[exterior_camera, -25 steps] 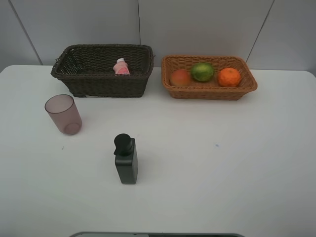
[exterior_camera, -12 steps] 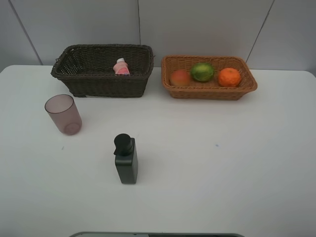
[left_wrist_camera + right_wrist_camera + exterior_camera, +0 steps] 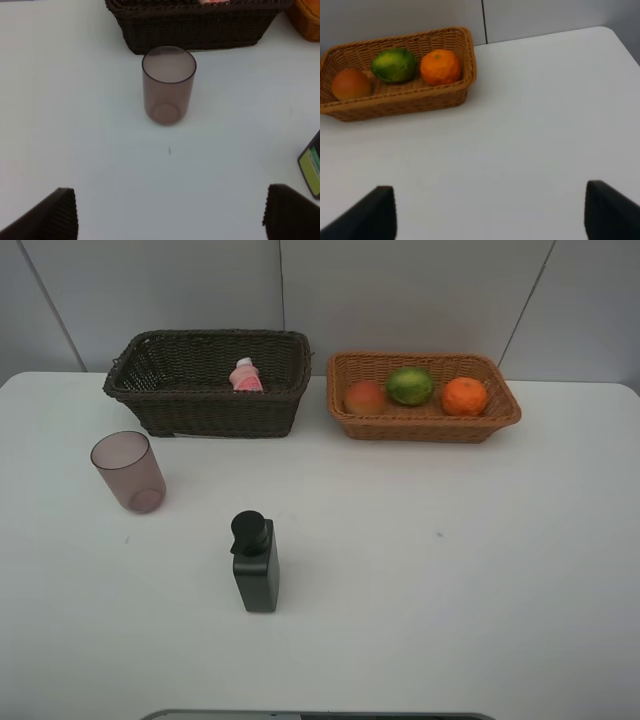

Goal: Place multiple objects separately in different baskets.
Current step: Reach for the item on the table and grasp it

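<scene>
Open white table (image 3: 470, 580) spreads across the front and right, while on the left a translucent purplish-brown cup (image 3: 128, 472) and a black square pump bottle (image 3: 255, 562) stand upright, well apart, with bare table between them. Along the back, a deep dark brown woven wicker basket (image 3: 205, 412) holds only a small pink bottle (image 3: 246, 376) toward its right rear. Just beside it, a shallow light orange-tan wicker basket (image 3: 425, 427) is crowded by a reddish-orange round fruit (image 3: 365, 397), a green oval fruit (image 3: 410, 386) and an orange (image 3: 465, 396) in a row.
</scene>
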`<control>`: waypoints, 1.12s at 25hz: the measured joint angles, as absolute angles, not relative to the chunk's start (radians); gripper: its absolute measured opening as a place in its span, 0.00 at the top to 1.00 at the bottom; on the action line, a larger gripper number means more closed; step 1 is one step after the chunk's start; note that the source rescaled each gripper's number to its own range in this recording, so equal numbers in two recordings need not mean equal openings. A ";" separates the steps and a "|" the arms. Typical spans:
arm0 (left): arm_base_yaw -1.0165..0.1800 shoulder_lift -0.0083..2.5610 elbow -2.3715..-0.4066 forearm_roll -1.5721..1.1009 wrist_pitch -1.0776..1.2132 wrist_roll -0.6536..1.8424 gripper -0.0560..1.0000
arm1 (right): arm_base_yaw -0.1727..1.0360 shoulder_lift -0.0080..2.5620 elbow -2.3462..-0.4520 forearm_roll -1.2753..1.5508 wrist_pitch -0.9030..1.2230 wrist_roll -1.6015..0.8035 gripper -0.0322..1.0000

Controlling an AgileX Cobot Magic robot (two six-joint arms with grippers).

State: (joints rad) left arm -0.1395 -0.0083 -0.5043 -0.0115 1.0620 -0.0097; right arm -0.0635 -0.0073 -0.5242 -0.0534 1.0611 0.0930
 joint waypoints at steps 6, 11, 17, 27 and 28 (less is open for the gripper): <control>-0.139 -0.008 -0.504 -0.012 1.062 -0.010 0.04 | -0.063 -0.007 -0.524 -0.053 1.061 0.093 0.36; -0.139 -0.008 -0.504 -0.012 1.062 -0.010 0.04 | -0.063 -0.007 -0.524 -0.053 1.061 0.093 0.36; -0.139 0.050 -0.508 -0.008 1.059 -0.010 0.04 | -0.063 -0.007 -0.524 -0.053 1.061 0.093 0.36; -0.139 0.509 -0.628 0.000 0.815 0.000 0.04 | -0.063 -0.007 -0.524 -0.053 1.061 0.093 0.36; -0.139 0.568 -0.640 0.000 0.800 0.000 0.04 | -0.063 -0.007 -0.524 -0.053 1.061 0.093 0.36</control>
State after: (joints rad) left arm -0.1395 0.5676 -0.6400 0.0000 0.7998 0.0000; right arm -0.0635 -0.0073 -0.5242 -0.0534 1.0611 0.0930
